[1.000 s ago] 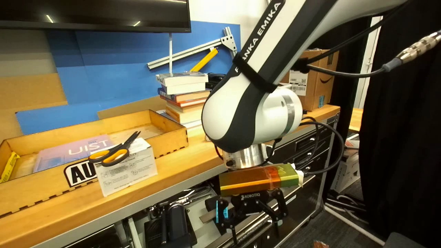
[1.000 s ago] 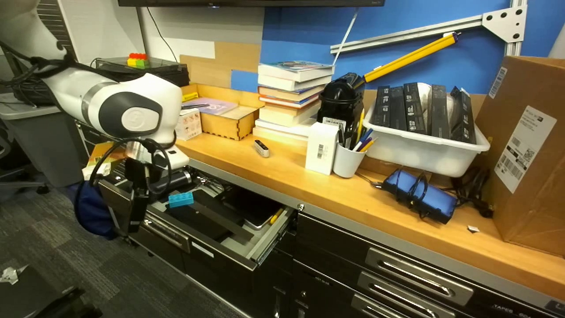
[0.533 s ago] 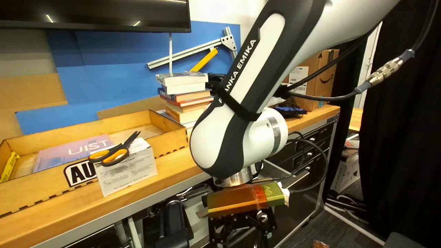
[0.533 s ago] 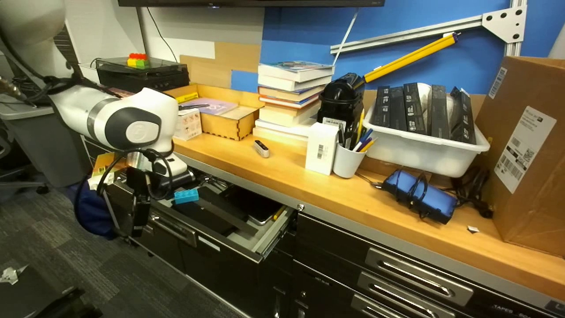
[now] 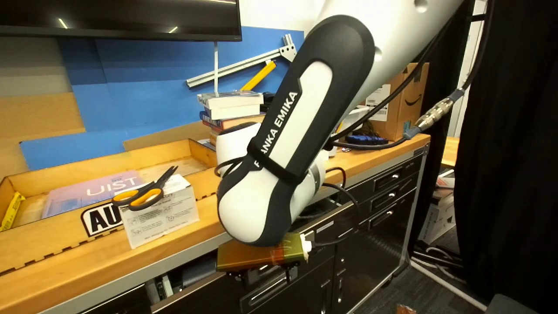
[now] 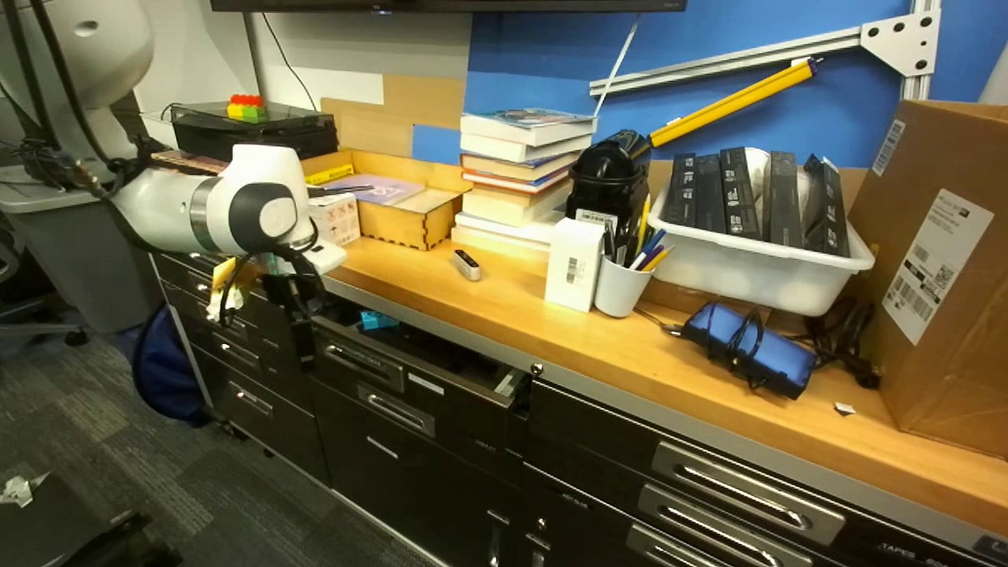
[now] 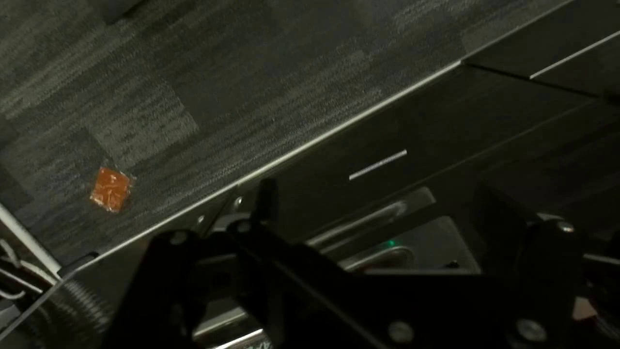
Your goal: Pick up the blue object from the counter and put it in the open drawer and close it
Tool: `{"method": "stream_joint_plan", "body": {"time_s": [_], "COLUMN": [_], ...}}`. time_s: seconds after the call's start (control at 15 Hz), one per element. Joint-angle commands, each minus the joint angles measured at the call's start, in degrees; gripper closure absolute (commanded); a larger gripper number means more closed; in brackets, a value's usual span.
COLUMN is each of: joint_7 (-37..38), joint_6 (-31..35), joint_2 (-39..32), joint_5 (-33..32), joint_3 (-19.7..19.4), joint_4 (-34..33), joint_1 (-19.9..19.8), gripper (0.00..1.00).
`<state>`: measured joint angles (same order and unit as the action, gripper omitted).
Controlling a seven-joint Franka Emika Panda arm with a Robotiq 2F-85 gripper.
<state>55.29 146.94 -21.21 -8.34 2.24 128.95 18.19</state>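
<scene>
The blue object [image 6: 378, 320], a cyan block, lies inside the drawer and shows through the narrow gap under the worktop. It is hidden in the other views. The drawer [image 6: 465, 402] is pushed most of the way in but stands partly open; its dark front also shows in an exterior view [image 5: 200, 296]. The counter [image 6: 409, 276] runs above it. My gripper [image 7: 382, 198] is open and empty, with dark cabinet fronts and metal handles between its fingers. In an exterior view the gripper [image 6: 305, 346] hangs down in front of the drawer's far end. Whether it touches the front I cannot tell.
A white box with scissors [image 5: 159, 213] and a wooden tray [image 5: 213, 174] stand on the counter. A stack of books [image 6: 512, 173], a pen cup [image 6: 622, 287] and a white bin [image 6: 756, 272] stand further along. The arm's cable [image 5: 348, 235] loops beside the gripper.
The drawer has slid inward from wide open to a narrow gap, carrying the blue object with it. My arm and gripper have moved toward the cabinet along with it.
</scene>
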Motion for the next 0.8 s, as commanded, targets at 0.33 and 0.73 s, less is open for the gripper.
{"method": "stream_joint_plan", "body": {"time_s": [0.33,0.73], "joint_7": [9.8,-13.2], "joint_6": [1.1,-12.5], "joint_2": [-6.1,6.8], "joint_5": [-10.1,11.1], "joint_3": [-4.3,7.5], "joint_4": [-11.3,-6.0], "joint_1": [6.2,-4.0], "gripper": [0.00,0.00]}}
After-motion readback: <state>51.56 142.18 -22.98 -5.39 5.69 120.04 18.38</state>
